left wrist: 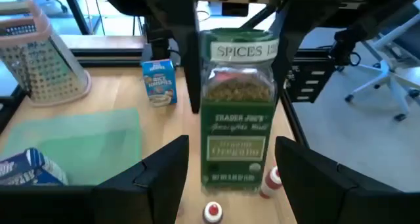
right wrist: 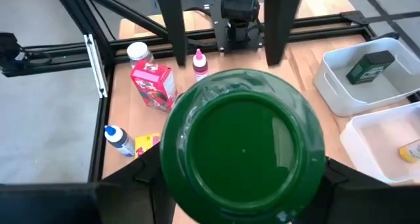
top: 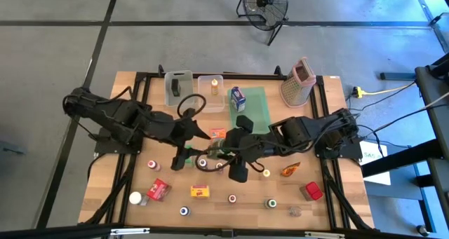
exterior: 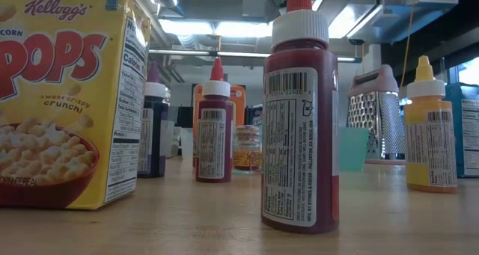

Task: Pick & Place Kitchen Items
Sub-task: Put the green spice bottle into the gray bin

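A glass spice jar [left wrist: 237,119] with a green lid and a green oregano label hangs above the middle of the table [top: 216,152]. Both arms meet at it. My left gripper [left wrist: 231,178] has come from the table's left and is part open around the jar's lower body. My right gripper [right wrist: 241,184] has come from the right and is shut on the lid [right wrist: 243,142]. Small spice jars, cartons and packets lie on the near half of the table, among them a red carton [top: 159,189] and a yellow one [top: 201,191]. The low view shows neither gripper. My left gripper has the jar's labelled lower body [left wrist: 209,168] between its two open fingers, which lie across the jar. The jar is lifted clear of the table, its lid end toward the right arm. My right gripper has the green lid by its rim [right wrist: 172,165], one finger on each side. It comes at the lid end along the jar's length, slanting down from the table's right. Its fingers [left wrist: 192,60] run alongside the lid and the jar's shoulder.
Two clear bins [top: 178,88] [top: 210,92] stand at the far edge. Beside them is a green tray [top: 254,116] with a blue carton [top: 238,97], then the pinkish box grater [top: 297,81]. A cereal box [exterior: 63,98] and squeeze bottles [exterior: 299,113] stand by the near edge.
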Action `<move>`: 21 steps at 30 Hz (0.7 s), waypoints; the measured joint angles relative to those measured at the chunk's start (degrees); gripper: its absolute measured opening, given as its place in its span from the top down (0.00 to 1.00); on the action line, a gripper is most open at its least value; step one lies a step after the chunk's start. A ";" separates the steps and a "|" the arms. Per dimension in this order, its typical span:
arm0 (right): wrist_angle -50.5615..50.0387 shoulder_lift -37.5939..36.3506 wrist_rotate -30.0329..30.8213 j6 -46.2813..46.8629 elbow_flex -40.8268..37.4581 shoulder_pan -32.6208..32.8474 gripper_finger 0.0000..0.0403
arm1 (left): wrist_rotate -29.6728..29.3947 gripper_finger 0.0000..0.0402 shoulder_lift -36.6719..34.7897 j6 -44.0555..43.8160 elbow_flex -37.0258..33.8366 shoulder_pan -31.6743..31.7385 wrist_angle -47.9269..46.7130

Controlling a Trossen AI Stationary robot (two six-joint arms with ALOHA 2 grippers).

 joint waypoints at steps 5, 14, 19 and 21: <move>-0.62 0.00 0.04 -0.64 0.00 -0.13 0.49 | 0.01 0.45 0.16 0.16 0.00 -0.20 0.84; -2.50 0.00 -0.19 -0.63 0.00 -0.10 0.49 | 1.85 0.44 0.16 3.50 0.00 -0.17 0.74; -3.19 -0.02 -0.63 -0.37 0.00 -0.10 0.49 | 1.55 0.38 0.16 3.21 0.00 -0.17 0.71; -3.41 -0.02 -0.65 -0.37 0.00 -0.08 0.49 | 1.90 0.34 0.16 3.13 0.00 -0.17 0.66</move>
